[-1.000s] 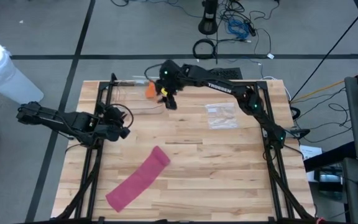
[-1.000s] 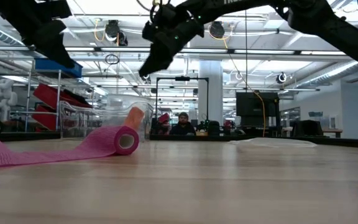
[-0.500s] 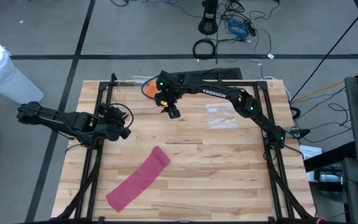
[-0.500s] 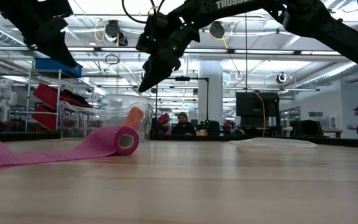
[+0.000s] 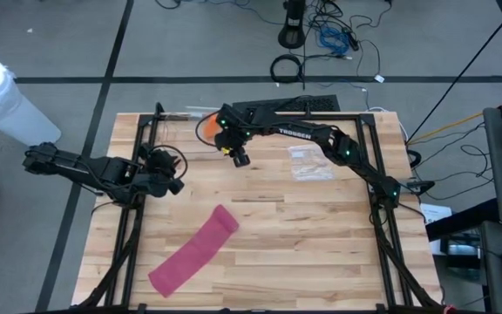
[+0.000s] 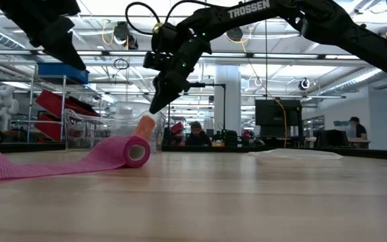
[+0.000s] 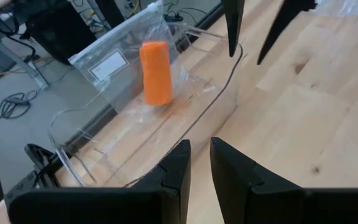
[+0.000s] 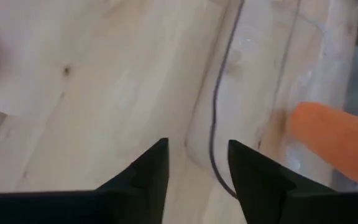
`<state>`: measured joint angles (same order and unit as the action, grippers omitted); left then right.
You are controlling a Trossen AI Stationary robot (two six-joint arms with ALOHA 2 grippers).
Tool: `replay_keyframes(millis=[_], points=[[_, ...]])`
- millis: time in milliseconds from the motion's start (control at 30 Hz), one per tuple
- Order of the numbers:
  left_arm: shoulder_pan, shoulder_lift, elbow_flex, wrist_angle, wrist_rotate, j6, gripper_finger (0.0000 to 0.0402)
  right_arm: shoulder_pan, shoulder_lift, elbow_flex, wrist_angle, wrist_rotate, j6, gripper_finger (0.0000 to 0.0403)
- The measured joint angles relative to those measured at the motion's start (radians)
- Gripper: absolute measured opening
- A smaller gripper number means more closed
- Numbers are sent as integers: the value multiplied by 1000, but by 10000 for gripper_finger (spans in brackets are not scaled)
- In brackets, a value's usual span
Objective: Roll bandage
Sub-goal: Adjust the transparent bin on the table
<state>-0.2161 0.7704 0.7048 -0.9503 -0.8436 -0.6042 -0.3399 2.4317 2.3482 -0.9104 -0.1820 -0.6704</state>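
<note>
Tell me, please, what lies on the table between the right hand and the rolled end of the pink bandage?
Only bare wood: in the high view nothing sits between the right hand and the pink bandage roll.

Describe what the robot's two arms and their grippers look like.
Both arms are dark, slim and jointed. The right arm carries white TROSSEN lettering, small green indicator lights at its joints, and a black cable looping near its wrist. The left arm shows a coiled black cable by its gripper. The right gripper and the left gripper each have two black, wedge-shaped tapering fingers.
</note>
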Motion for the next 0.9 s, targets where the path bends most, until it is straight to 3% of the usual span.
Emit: replay_keyframes(millis=[267,900], points=[[0,0,0,8,-2,9,68,-10,-1,2,-60,-3,-11,10],[0,0,0,17,5,9,68,-12,-46,-1,-241,12,35,11]])
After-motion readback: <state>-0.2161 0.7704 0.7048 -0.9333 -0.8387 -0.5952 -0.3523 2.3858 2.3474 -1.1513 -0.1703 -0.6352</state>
